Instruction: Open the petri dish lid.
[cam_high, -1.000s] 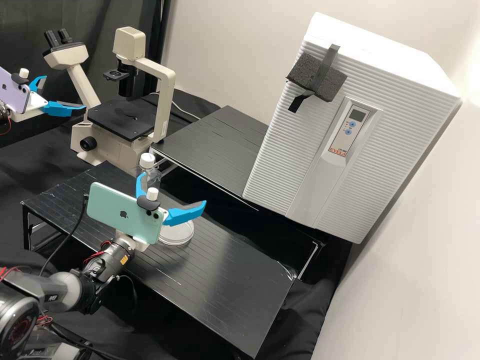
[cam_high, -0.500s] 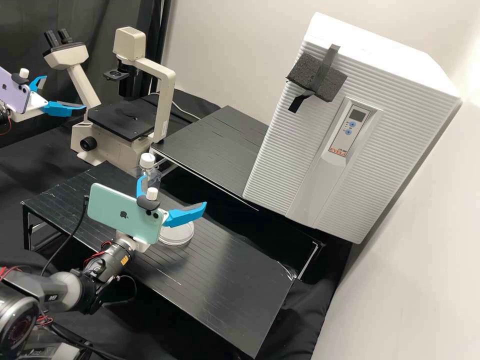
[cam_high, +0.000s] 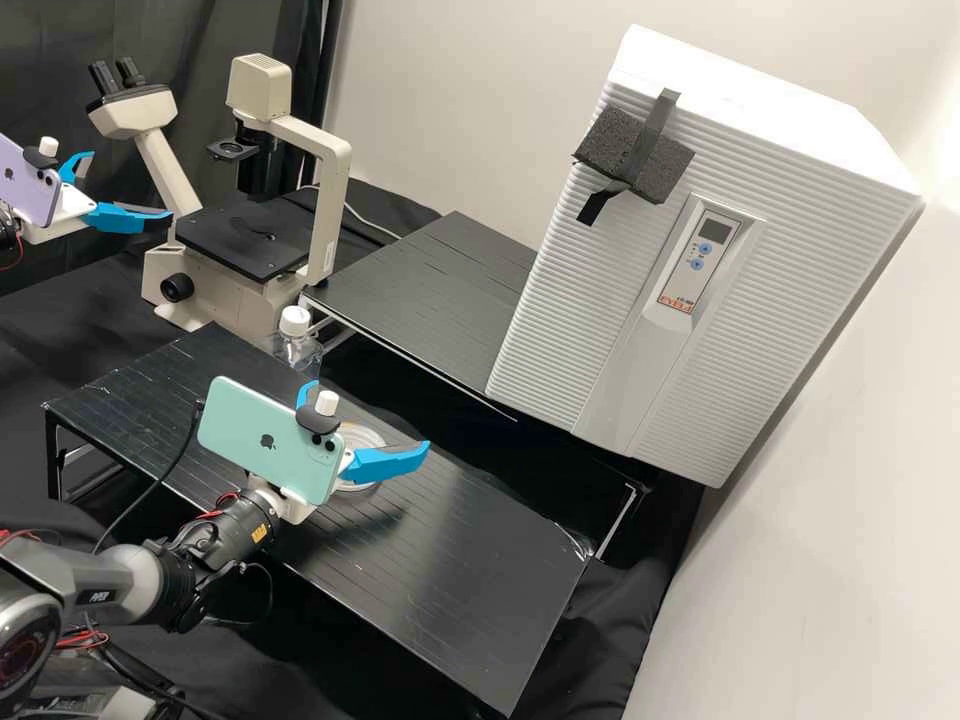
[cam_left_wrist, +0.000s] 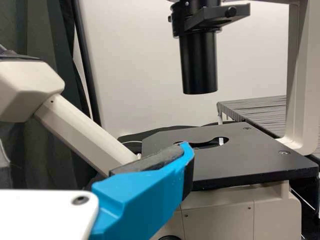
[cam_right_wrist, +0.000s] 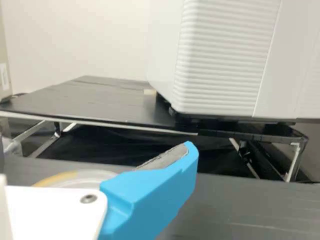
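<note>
Bring the spread, empty right pincer (cam_high: 368, 416) down to the petri dish (cam_high: 366, 438), near and below it on the tabletop (cam_high: 450, 580).

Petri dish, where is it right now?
In the high view, the petri dish sits left of the picture's centre on the front black table, partly behind the right gripper.

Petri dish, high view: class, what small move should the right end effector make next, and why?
Probably ease the right end effector lower, open, until its fingers straddle the rim of the petri dish. The high view shows its fingers spread with nothing between them; the right wrist view shows the dish low beside one finger, apparently not yet gripped.
</note>
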